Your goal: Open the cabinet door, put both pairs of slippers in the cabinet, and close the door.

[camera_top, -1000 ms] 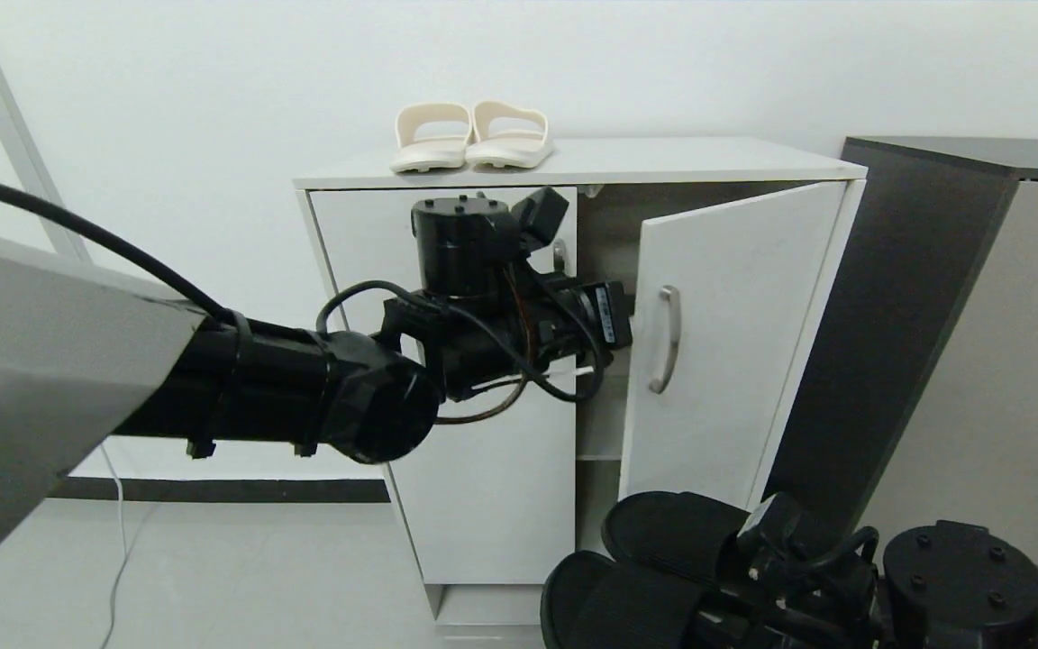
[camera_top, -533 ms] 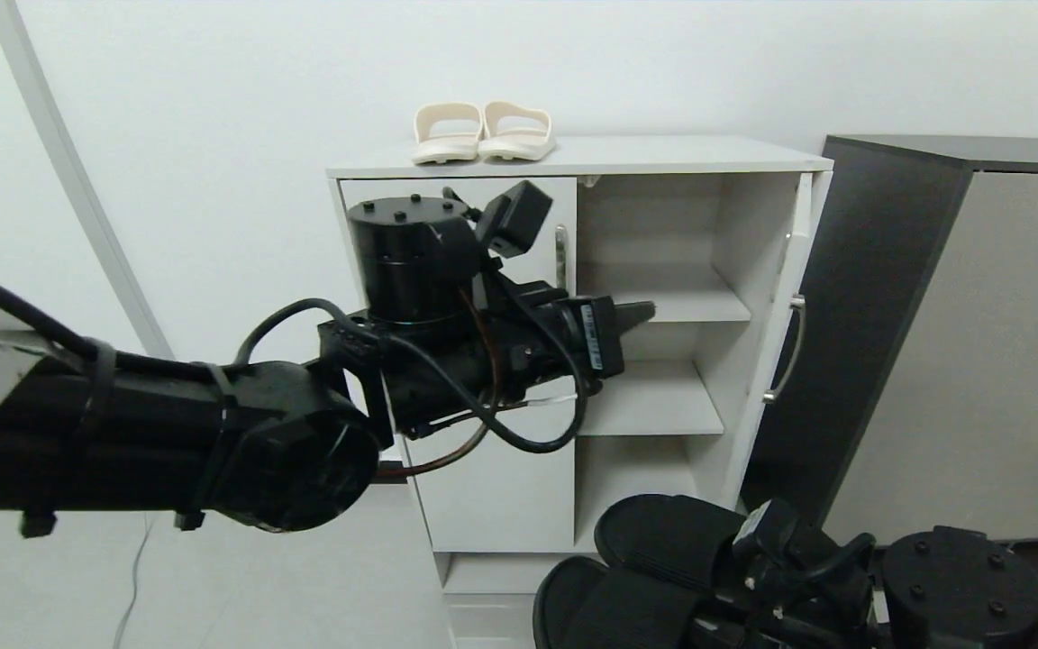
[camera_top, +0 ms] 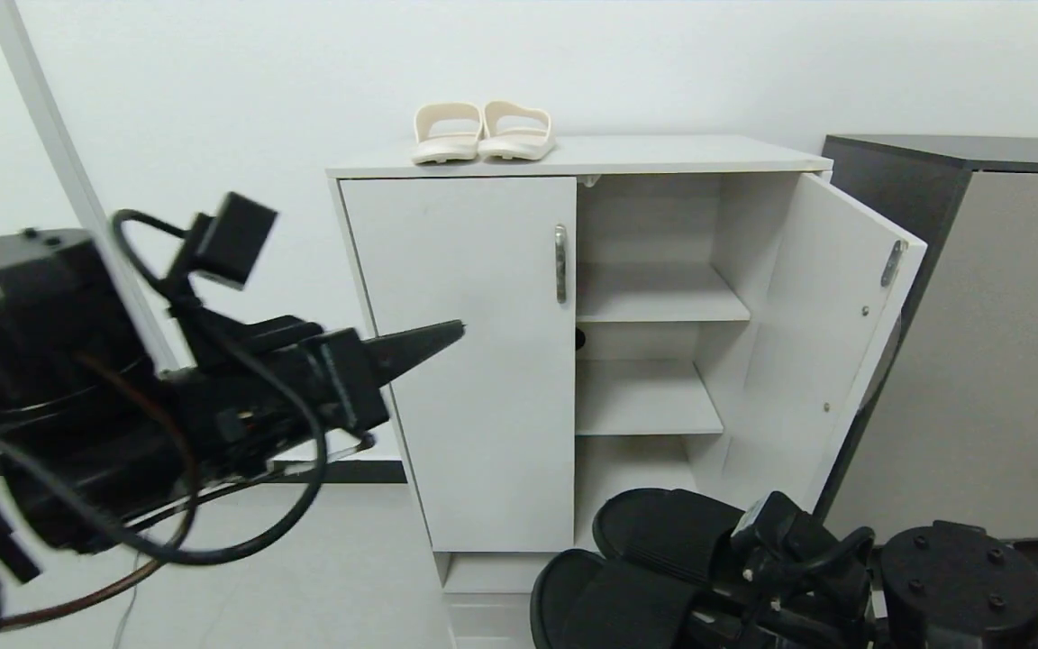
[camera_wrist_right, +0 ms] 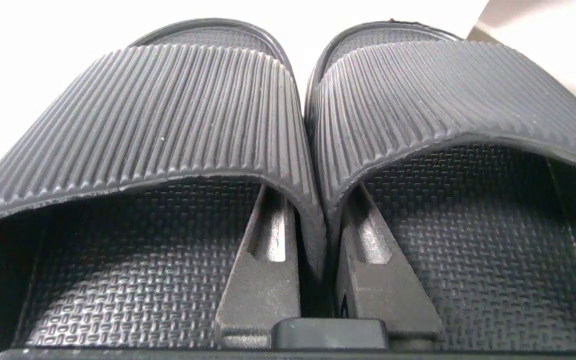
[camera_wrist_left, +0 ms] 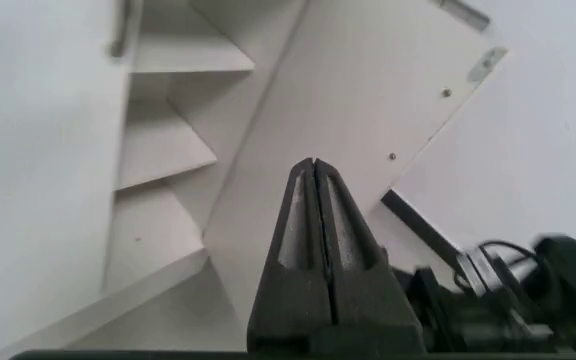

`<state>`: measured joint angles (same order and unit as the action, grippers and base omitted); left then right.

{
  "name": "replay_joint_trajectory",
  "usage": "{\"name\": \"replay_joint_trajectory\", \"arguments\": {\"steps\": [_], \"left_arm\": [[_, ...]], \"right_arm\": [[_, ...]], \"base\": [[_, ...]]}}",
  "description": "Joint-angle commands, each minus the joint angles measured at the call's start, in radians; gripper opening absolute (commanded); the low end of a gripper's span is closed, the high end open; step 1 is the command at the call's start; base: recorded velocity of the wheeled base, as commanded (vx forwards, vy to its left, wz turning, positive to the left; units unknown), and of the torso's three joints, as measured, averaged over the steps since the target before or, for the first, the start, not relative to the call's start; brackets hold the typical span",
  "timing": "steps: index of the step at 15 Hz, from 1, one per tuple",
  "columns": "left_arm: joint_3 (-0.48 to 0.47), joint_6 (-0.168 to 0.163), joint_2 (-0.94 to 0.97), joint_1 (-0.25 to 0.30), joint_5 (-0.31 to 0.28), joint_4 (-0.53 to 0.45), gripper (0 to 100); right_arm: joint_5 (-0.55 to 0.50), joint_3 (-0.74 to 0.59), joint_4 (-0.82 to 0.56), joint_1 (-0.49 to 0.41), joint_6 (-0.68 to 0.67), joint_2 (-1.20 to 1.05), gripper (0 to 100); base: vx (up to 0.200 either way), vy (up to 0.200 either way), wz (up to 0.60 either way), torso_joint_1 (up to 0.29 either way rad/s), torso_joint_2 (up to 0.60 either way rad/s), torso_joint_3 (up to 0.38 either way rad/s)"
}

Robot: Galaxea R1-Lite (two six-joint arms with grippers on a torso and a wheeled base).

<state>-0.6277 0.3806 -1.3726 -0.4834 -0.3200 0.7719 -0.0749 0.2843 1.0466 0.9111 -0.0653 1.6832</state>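
Head view, white cabinet (camera_top: 474,406), door (camera_top: 807,342) open, cream slippers (camera_top: 483,132) atop, black slippers (camera_top: 654,541) below

Slipper pair (camera_top: 483,135) atop cabinet (camera_top: 474,361), other pair (camera_top: 645,541) low in front of it.

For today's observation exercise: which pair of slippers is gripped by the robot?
The black ribbed rubber pair, clamped by the right gripper; the cream pair sits free atop the white cabinet.

White cabinet door (camera_top: 821,361) open — cream slippers (camera_top: 483,133) atop, black slippers (camera_top: 654,541) in front.
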Motion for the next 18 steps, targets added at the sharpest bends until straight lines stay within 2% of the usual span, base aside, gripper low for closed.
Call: {"name": "replay_joint_trajectory", "arguments": {"steps": [1,2,3,4,5,6,8,9,11,12,13,14,16,17,18], "left_arm": [[0.189,-0.019,0.363,0.101,0.004,-0.108,0],[0.215,-0.054,0.481,0.129,0.009,-0.226,0],[0.223,-0.111,0.658,0.157,0.053,-0.438,0],[0.213,-0.154,0.768,0.161,0.119,-0.58,0],[0.21,-0.169,0.853,0.161,0.19,-0.668,0],[0.215,-0.17,0.932,0.161,0.276,-0.743,0],[0.227,-0.17,1.05,0.17,0.394,-0.865,0],[0.255,-0.17,1.112,0.229,0.414,-0.925,0],[0.307,-0.175,1.178,0.322,0.444,-0.951,0],[0.356,-0.175,1.211,0.398,0.483,-0.95,0],[0.376,-0.175,1.225,0.414,0.486,-0.95,0],[0.436,-0.18,1.27,0.447,0.49,-0.95,0],[0.513,-0.25,1.336,0.5,0.503,-0.945,0],[0.537,-0.252,1.342,0.5,0.552,-0.921,0],[0.554,-0.258,1.343,0.5,0.569,-0.879,0]], "right_arm": [[0.0,0.007,0.0,-0.004,-0.002,0.006,0],[0.0,0.009,0.001,-0.011,-0.002,0.012,0],[-0.002,0.015,0.001,-0.012,-0.002,0.015,0],[-0.002,0.019,0.001,-0.012,-0.002,0.016,0],[-0.003,0.024,0.001,-0.012,-0.002,0.016,0],[-0.005,0.032,0.001,-0.015,-0.002,0.016,0],[-0.005,0.041,0.0,-0.021,-0.004,0.016,0],[-0.005,0.05,0.0,-0.023,-0.004,0.018,0],[-0.005,0.059,0.0,-0.026,-0.004,0.018,0],[-0.005,0.061,0.0,-0.026,-0.004,0.02,0],[-0.008,0.061,0.0,-0.026,-0.004,0.02,0],[-0.028,0.061,0.0,-0.026,-0.002,0.023,0],[-0.029,0.062,0.0,-0.024,-0.002,0.023,0],[-0.029,0.064,0.0,-0.026,-0.002,0.024,0],[-0.029,0.064,0.0,-0.024,-0.002,0.026,0]], "base": [[0.0,0.0,0.0,0.0,0.0,0.0],[0.0,0.0,0.0,0.0,0.0,0.0],[0.0,0.0,0.0,0.0,0.0,0.0],[0.0,0.0,0.0,0.0,0.0,0.0],[0.0,0.0,0.0,0.0,0.0,0.0],[0.0,0.0,0.0,0.0,0.0,0.0],[0.0,0.0,0.0,0.0,0.0,0.0],[0.0,0.0,0.0,0.0,0.0,0.0],[0.0,0.0,0.0,0.0,0.0,0.0],[0.0,0.0,0.0,0.0,0.0,0.0],[0.0,0.0,0.0,0.0,0.0,0.0],[0.0,0.0,0.0,0.0,0.0,0.0],[0.0,0.0,0.0,0.0,0.0,0.0],[0.0,0.0,0.0,0.0,0.0,0.0],[0.0,0.0,0.0,0.0,0.0,0.0]]}}
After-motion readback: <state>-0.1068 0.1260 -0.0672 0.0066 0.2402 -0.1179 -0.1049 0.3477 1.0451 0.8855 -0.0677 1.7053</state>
